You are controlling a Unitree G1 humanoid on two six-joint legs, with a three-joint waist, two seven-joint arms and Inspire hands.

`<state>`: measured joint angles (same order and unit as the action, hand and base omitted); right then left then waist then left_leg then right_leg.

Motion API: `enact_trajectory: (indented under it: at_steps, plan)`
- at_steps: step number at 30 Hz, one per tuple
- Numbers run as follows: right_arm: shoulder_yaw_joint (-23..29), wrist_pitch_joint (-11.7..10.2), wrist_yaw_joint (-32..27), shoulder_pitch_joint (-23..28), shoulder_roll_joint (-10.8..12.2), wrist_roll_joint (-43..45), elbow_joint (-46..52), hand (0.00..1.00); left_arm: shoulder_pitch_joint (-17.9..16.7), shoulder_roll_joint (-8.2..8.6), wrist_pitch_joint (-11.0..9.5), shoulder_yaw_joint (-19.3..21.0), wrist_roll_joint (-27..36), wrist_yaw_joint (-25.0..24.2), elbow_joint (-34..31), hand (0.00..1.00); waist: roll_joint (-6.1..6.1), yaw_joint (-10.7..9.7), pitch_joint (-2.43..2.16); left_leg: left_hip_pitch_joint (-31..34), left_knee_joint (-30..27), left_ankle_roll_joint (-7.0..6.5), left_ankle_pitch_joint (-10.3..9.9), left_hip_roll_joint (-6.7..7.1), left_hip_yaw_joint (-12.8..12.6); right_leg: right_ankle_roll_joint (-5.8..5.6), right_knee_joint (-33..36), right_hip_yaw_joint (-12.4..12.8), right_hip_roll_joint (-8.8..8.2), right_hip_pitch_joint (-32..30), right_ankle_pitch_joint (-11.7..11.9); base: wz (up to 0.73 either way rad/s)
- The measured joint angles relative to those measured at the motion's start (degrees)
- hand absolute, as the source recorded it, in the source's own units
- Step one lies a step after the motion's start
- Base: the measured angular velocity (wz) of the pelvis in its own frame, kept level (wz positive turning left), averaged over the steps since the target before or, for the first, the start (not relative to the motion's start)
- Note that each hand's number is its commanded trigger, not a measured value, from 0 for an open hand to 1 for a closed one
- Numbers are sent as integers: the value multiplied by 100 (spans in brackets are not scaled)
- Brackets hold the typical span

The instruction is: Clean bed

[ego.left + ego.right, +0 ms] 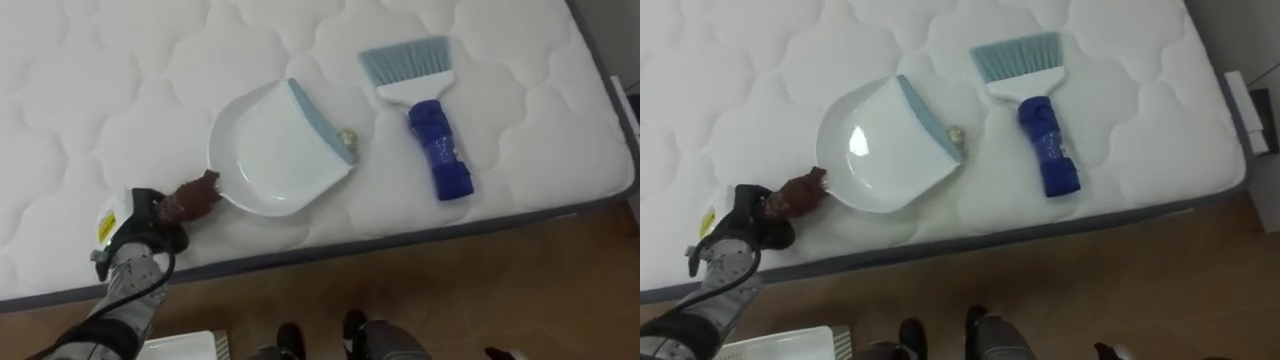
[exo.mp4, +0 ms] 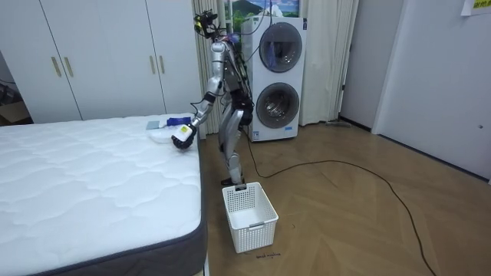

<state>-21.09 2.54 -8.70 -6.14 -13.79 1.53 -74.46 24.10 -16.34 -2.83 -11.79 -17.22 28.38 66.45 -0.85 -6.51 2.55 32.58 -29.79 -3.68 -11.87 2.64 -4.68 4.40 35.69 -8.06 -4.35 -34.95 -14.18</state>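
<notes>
left hand (image 1: 150,218): comes in from the lower left at the near edge of the bed, fingers (image 1: 172,208) curled tight round the brown handle (image 1: 197,195) of the dustpan.
white plastic dustpan (image 1: 270,150): lies flat on the bed just beyond the fingers, up and to their right. its blue-grey rubber lip is the end farthest from them.
small pale crumpled scrap (image 1: 347,138): on the bed, touching the far side of the dustpan's lip, across the whole pan from the fingers.
hand brush with a blue handle and light blue bristles (image 1: 425,110): lies flat well to the right of the fingers, beyond the scrap and apart from the dustpan. its bristles point away from the near edge and no hand is on it.
white quilted mattress (image 1: 90,80): bears the dustpan, scrap and brush. its grey edge band runs just under the fingers.
robot: in the room view it stands upright on the wooden floor (image 2: 345,207) at the side of the bed, one arm stretched down over the mattress edge to the dustpan (image 2: 163,135).
white plastic lattice basket (image 2: 249,215): on the floor beside the bed, below the fingers and near the robot.
stacked white washing machines (image 2: 276,77): behind the robot, well away from the fingers.
</notes>
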Motion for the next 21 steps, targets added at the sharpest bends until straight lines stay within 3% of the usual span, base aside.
enact_trajectory:
  at_steps: [9, 13, 21]
  plan:
    - [113, -55, 8, -10, -21, -270, -34, 0, -154, -197, 30, 15, -701, 257, -2, 100, 4, 207, 3, -35, 6, -1, -1, 4, 2, -1, -5, -11, -10, 39, -2, 0]
    - [271, -139, 1, -65, -49, -1019, -45, 0, -184, -272, 31, -18, -883, 441, -1, 100, 3, 205, 3, -17, 20, 2, 3, -8, 17, 6, -68, -57, -5, 49, 10, 2]
    - [962, -253, -366, -155, -90, -1854, 201, 0, -228, -338, -22, -69, -1259, 967, 8, 100, 7, 188, 5, -15, 18, -1, 5, -15, 9, -6, -109, -46, 8, 65, 26, 0]
